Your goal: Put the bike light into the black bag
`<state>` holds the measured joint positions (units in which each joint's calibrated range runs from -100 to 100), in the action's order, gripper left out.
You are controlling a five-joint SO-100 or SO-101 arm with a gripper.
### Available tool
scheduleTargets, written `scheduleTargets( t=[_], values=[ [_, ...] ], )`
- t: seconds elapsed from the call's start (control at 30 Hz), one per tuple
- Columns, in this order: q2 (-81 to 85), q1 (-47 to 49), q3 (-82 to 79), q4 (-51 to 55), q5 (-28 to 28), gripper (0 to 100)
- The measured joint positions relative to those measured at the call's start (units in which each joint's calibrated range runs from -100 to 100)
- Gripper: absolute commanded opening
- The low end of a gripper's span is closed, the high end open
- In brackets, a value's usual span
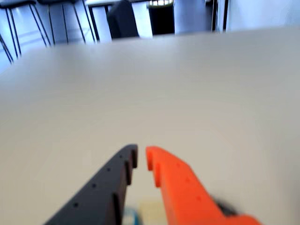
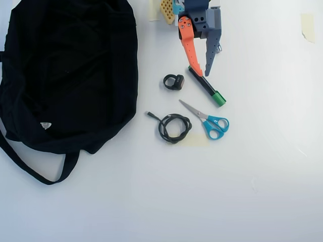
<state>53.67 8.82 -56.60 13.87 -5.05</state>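
Note:
In the overhead view the bike light [image 2: 174,81], a small black block with a rubber ring, lies on the white table just right of the black bag [image 2: 70,70]. The bag is large and floppy, with a white label and a strap trailing at the lower left. My gripper [image 2: 202,73] hovers right of the light, over the black end of a marker. Its orange and grey fingers stand slightly apart, open, with nothing between them. The wrist view shows the fingertips [image 1: 141,156] over bare table; the light and the bag are out of that view.
A green-capped marker [image 2: 207,86], blue-handled scissors [image 2: 209,121] and a coiled black cable [image 2: 171,126] lie close to the light. A strip of tape [image 2: 307,25] sits at the far right. Chair legs [image 1: 28,23] show beyond the table's far edge.

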Motion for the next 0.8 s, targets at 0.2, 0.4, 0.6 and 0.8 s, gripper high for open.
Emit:
scheduleTargets(
  t=[0.2,0.4,0.6,0.8],
  values=[
    [-19.34,-1.69,22.17,-0.34,4.05,2],
    [-36.36,-1.47,42.77,-0.34,5.13,2],
    [-44.58,-1.69,48.19,-0.34,5.62,2],
    [-45.25,-5.22,48.19,-0.34,5.67,2]
  ],
)
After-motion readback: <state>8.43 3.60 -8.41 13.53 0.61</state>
